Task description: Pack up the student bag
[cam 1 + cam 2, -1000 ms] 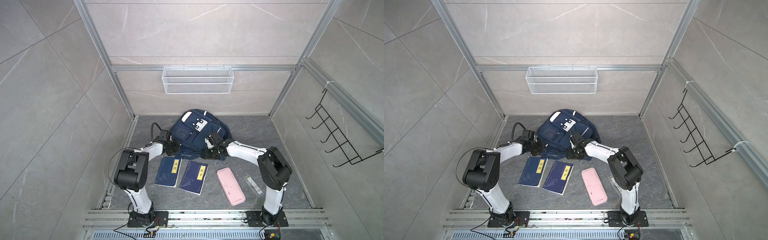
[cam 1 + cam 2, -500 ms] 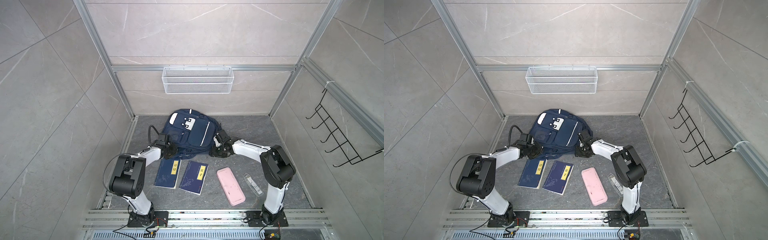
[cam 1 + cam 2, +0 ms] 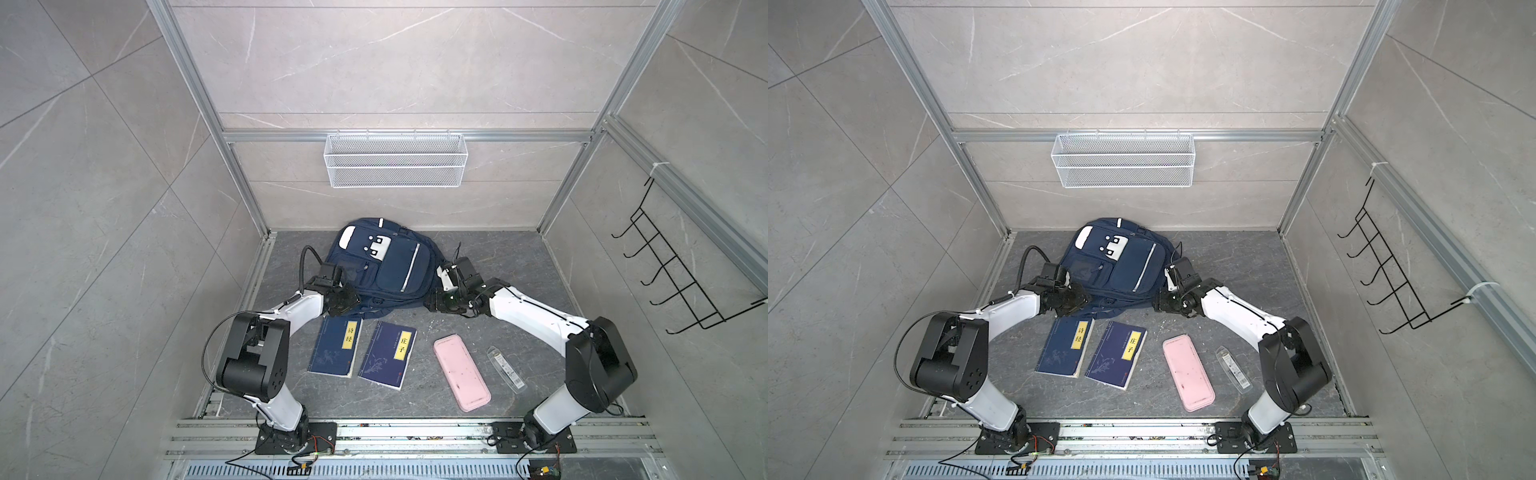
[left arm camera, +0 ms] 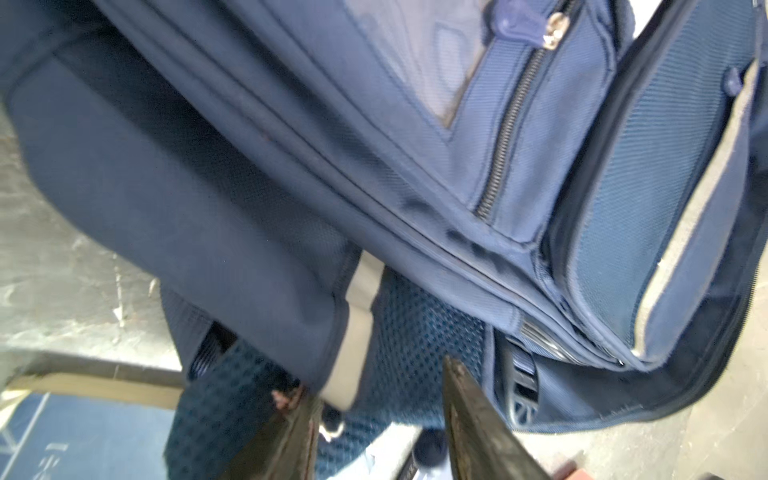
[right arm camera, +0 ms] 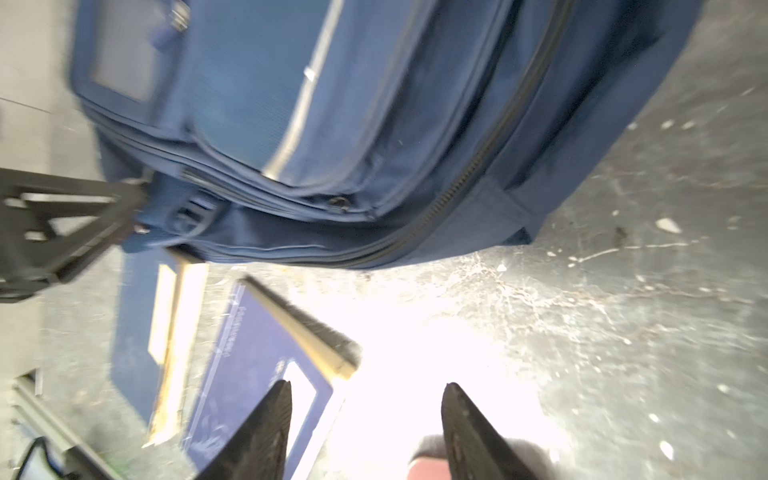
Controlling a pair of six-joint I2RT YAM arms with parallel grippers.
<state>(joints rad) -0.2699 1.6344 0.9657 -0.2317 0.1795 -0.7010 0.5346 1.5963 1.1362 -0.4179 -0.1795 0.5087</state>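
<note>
The navy student bag (image 3: 384, 266) lies front-up, its white patches and silver stripe showing and its near edge just ahead of both pairs of fingertips. The left gripper (image 4: 374, 390) stands parted close to the bag's mesh padding. The right gripper (image 5: 368, 386) is parted and empty. A second ago the left was clamped and the bag was bunched.

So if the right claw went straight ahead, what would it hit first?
Probably the student bag. The open right gripper points over bare floor toward its zipped bottom edge, though depth is unclear and it might graze the floor first.
</note>
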